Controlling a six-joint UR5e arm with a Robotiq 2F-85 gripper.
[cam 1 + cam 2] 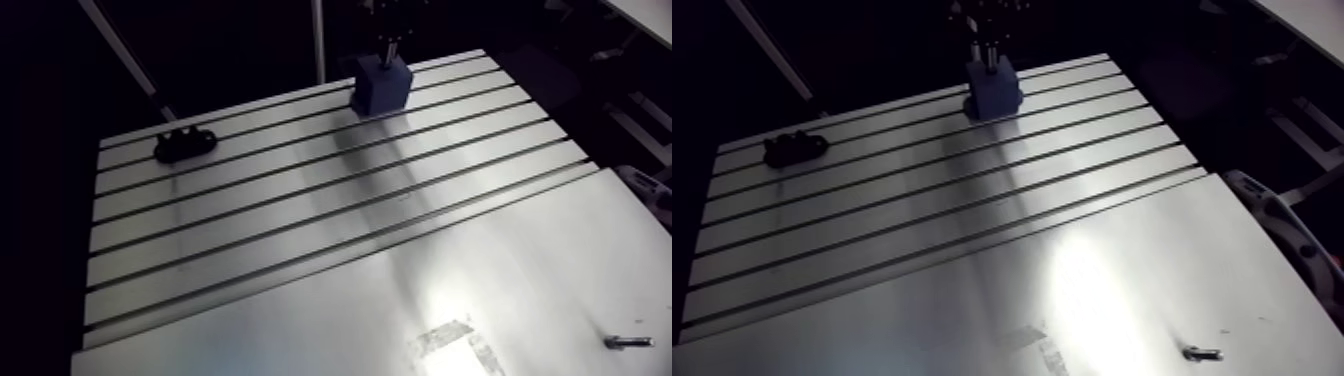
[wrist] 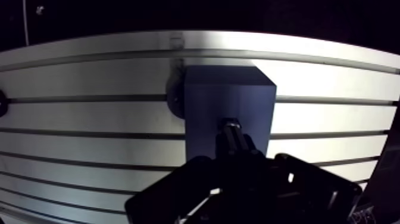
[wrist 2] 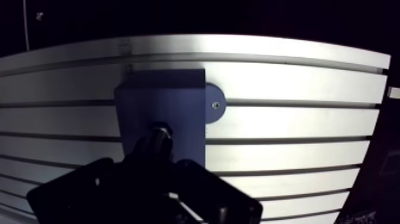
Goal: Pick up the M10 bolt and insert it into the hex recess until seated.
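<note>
Going left to right across the slotted table point(image 1: 300, 230). At the far left sits a small black clamp-looking part point(image 1: 185, 145), well apart from everything else, and I doubt it matters here.

Far middle is where the action is. The blue block point(image 1: 380, 88) is fixed on the slots by a round tab with a screw point(image 3: 214, 106), and the gripper point(image 2: 233, 143) comes straight down onto its top face.

In the wrist view the fingers are drawn together into one narrow dark column. A greyish rounded end pokes out at the tip, and I read that as the M10 bolt point(image 2: 231, 124) pinched between them. It's dark in there, so take that with a grain of salt.

The bolt's long axis runs in line with the fingers, end-on to the block's top. Its tip is right at that face, a bit toward the near side of centre.

The hex recess itself I can't see. It's either under the bolt or too dark to pick out.

My guess is that the next bit is all about keeping that axis square to the top face and pushing straight down. Any tilt and the hex probably won't drop in.

Near right, on the smooth plate, a loose second bolt point(image 1: 628, 342) lies flat with its long axis left-right, well away from the gripper.
</note>
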